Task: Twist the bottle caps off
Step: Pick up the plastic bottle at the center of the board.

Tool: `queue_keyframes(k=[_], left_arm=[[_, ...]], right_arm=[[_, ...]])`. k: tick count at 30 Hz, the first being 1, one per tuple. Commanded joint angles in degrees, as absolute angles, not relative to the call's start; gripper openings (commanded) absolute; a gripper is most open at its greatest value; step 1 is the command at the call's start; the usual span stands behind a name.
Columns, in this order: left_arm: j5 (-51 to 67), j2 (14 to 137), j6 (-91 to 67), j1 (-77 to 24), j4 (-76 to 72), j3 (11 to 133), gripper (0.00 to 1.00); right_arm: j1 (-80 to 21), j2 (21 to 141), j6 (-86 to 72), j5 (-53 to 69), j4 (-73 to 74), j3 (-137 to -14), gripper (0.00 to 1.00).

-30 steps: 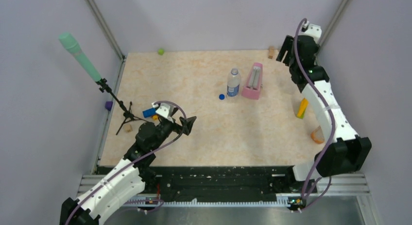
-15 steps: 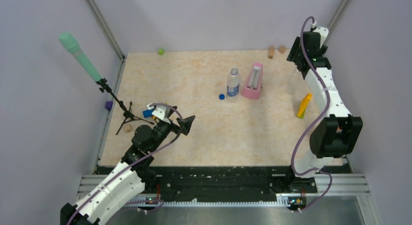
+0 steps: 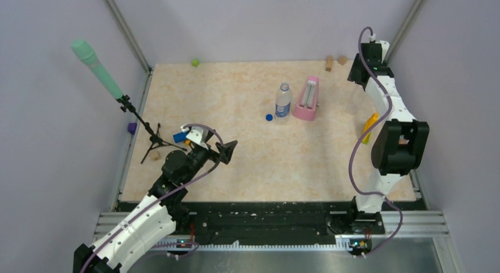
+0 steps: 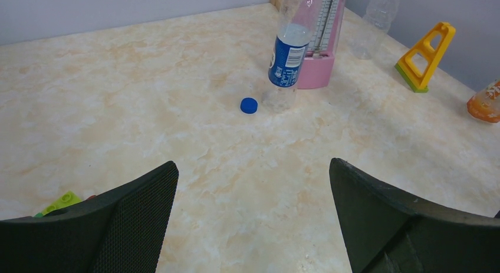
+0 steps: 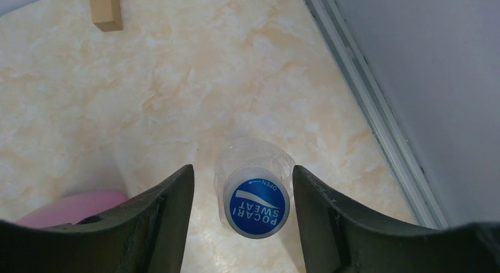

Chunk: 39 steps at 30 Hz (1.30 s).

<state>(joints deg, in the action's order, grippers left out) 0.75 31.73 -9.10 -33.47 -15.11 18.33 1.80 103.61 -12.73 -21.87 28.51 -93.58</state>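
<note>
Black mesh-textured pads face each other on the left gripper (image 4: 250, 173), near the table's front left, and its jaws stand wide apart with nothing between them. A lime-green studded brick (image 4: 62, 200) peeks out by one finger. The table (image 3: 236, 90) is a smooth, cream, marble-patterned sheet with faint orange veining.

Further in, near the middle, the loose blue cap (image 4: 249, 105) lies flat, a small ribbed disc just beside the labelled bottle (image 4: 289, 55). That bottle stands upright, clear and slim, with a blue band round it. From above its neck looks bare, though the view is too small to be sure. A pink metronome (image 4: 324, 49), a tapered plastic wedge, stands close behind it.

Toward the right wall a yellow triangular frame (image 4: 426, 58) with a green base sits upright, and the orange bottle (image 4: 484, 102) shows only partly at the edge of the left wrist view.

In the far right corner the right gripper (image 5: 243, 173) points down over the clear bottle (image 5: 236, 158), which stands near the metal rail (image 5: 365, 108). Its jaws are apart, one finger on each side of the printed blue cap (image 5: 256, 207), which is on the bottle. I see a gap on either side and no clamping.

A bare wooden block (image 5: 106, 7) lies beyond. A small green cube (image 3: 194, 62) rests at the back edge. Plain lilac-grey walls close the table in, and a mint-green microphone (image 3: 97, 69) leans on a black tripod at the left.
</note>
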Motion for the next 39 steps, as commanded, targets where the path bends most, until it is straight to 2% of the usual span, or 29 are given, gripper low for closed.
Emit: queue_keyframes(k=[1, 4, 5, 7, 12, 15, 19, 25, 27, 30, 33, 39], left_arm=[[-0.44, 30.90, -9.65, -33.50, -17.36, 18.36, 0.99], [-3.25, 30.11, -9.84, -33.54, -17.65, 17.79, 0.99], [-5.06, 29.66, -10.15, -33.50, -17.44, 17.58, 0.99], [-9.07, 28.09, -10.84, -33.49, -17.18, 16.97, 0.99], [-8.21, 25.10, -12.06, -33.51, -18.58, 15.19, 0.99], [-7.22, 24.24, -12.36, -33.51, -17.88, 15.40, 0.99], [-6.80, 23.83, -14.41, -33.56, -15.14, 16.68, 0.99], [-8.31, 25.39, -15.57, -33.49, -7.42, 21.08, 0.99], [-5.54, 25.21, -16.13, -33.54, -8.08, 21.22, 0.99], [-1.45, 25.34, -16.62, -33.54, -10.41, 20.93, 0.99], [4.62, 26.58, -15.12, -33.45, -11.95, 21.56, 0.99], [19.66, 31.46, -13.53, -33.49, -14.72, 23.31, 0.98]], right_arm=[[2.63, 104.00, -10.71, -22.20, 27.49, -96.55, 0.58], [2.64, 104.94, -9.74, -21.68, 27.39, -96.66, 0.53], [2.64, 105.13, -9.71, -21.81, 27.42, -96.68, 0.47], [2.64, 105.37, -9.15, -21.80, 27.52, -96.91, 0.24], [2.64, 103.03, -10.12, -20.22, 30.22, -96.78, 0.13], [2.64, 96.33, -11.87, -16.20, 31.20, -93.68, 0.07], [2.21, 83.31, -15.39, -7.07, 30.37, -85.23, 0.05], [-4.55, 63.54, -21.32, -4.33, 32.82, -68.39, 0.05], [-5.43, 58.31, -23.91, -0.89, 33.18, -64.36, 0.05], [-6.07, 51.04, -29.62, 11.66, 28.80, -57.10, 0.05], [-8.83, 44.87, -35.88, 21.08, 20.75, -49.25, 0.00], [-16.74, 40.35, -40.75, 27.59, 11.90, -39.59, 0.00]])
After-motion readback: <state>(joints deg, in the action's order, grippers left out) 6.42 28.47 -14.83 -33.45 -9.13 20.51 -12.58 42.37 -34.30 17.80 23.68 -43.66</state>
